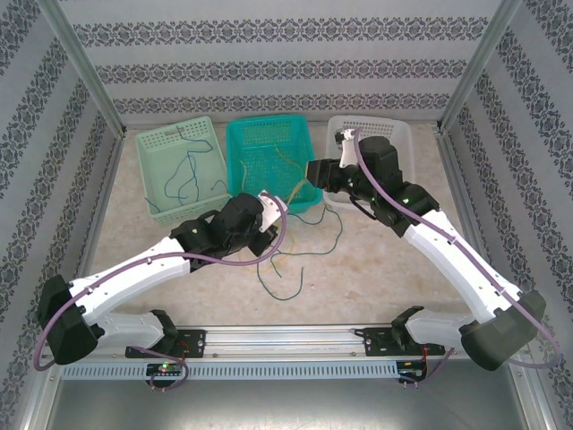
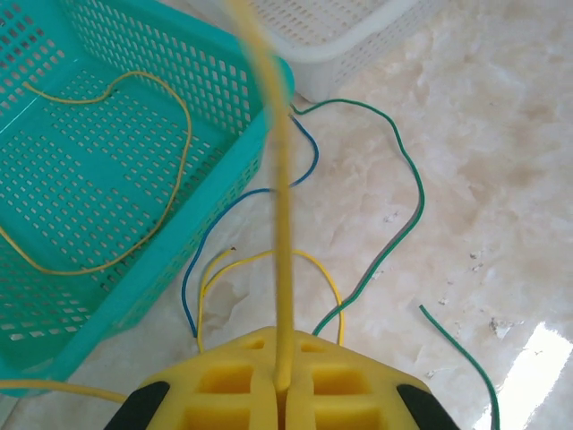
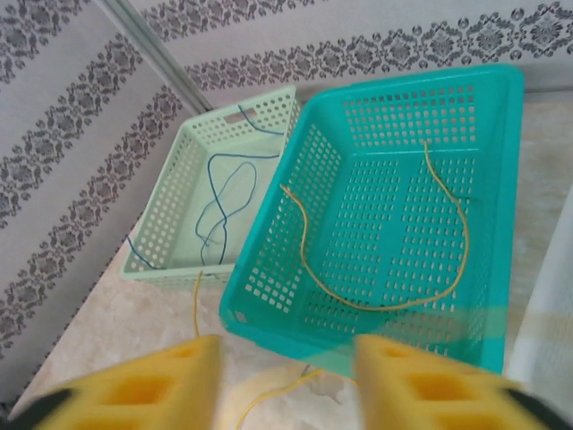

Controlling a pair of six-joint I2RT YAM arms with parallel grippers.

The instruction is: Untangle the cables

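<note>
Pinching a thin yellow wire [image 2: 283, 269] between fully closed fingers, the left hand [image 2: 282, 390] sits well above the pale marbled counter [image 2: 501, 179]. It is just off the near right corner of the teal perforated plastic basket [image 2: 107, 322]. The held strand's long axis runs straight ahead of that hand and upward, past the basket corner and out of frame.

The loose tangle lies on the counter directly ahead of and below the left hand, between the two arms. It is closer to the left hand than to the right hand [image 3: 286, 349]. The right hand is wide open and holds nothing; in the overhead view it hovers by the teal basket's right edge.

Counted:
- **Baskets:** three in a row, namely the teal one, a pale green perforated basket [image 3: 166, 210] and a white perforated basket [image 2: 358, 36].
- **On the counter:** one curly blue wire [image 2: 184, 300], a long dark green wire [image 2: 421, 202], a shorter green length [image 2: 461, 345] and a yellow loop [image 2: 333, 291]. I cannot tell whether the loop is the held strand's tail.
- **In the baskets:** a second yellow wire [image 3: 385, 307] lies in the teal basket, and a blue strand [image 3: 219, 202] lies in the pale green one.

Judging from this, drawing the held wire free means pulling along its axis, away from the crossing blue and green strands.
</note>
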